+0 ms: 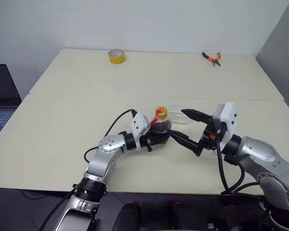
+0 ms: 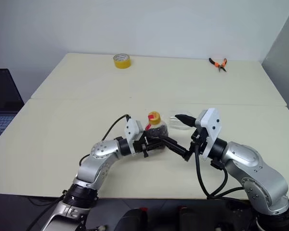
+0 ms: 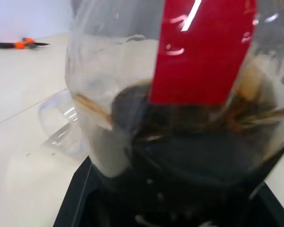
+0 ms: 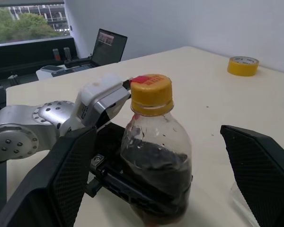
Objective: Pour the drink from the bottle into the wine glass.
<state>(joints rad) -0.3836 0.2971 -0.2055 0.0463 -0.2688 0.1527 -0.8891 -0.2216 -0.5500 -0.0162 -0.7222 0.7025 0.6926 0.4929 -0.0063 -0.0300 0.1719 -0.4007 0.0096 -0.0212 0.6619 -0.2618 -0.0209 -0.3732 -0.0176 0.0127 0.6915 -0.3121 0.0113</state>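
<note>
The bottle (image 1: 160, 121), clear plastic with a yellow cap and a red label strip, stands upright over the near middle of the table. The dark drink (image 4: 156, 175) fills its lower half. My left gripper (image 1: 159, 136) reaches in from the left and is shut on the bottle's lower body. My right gripper (image 1: 178, 123) comes from the right and is open, one black finger on each side of the bottle and neither touching it. The wine glass (image 1: 179, 116) shows as a clear shape low on the table just behind the bottle; its stem and foot are hidden.
A yellow tape roll (image 1: 116, 56) sits at the far edge of the table, and orange-handled pliers (image 1: 212, 58) lie at the far right. A laptop (image 1: 0, 94) stands beyond the table's left edge. A seam (image 1: 86, 93) crosses the cream table.
</note>
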